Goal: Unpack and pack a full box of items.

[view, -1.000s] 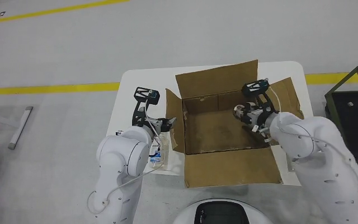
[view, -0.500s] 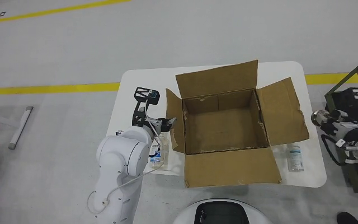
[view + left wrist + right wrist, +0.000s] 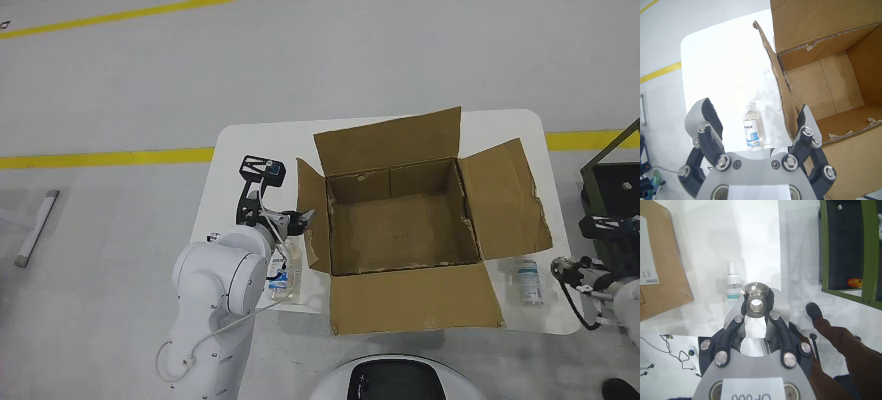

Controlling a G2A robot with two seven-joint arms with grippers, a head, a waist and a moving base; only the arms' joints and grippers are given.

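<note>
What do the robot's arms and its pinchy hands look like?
The left arm is smooth, rounded and white, trailing a thin white cable. The left gripper and right gripper have silver fingers, black ribbed pads, black links and shiny bolts.

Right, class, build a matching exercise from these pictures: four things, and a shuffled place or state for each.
1 cardboard box
2 clear bottle
3 metal flange
4 left gripper

A held in the right gripper
B open, holding nothing
C flaps spread open
D lying on the table beside the box

Pairs: 1-C, 2-D, 3-A, 4-B
</note>
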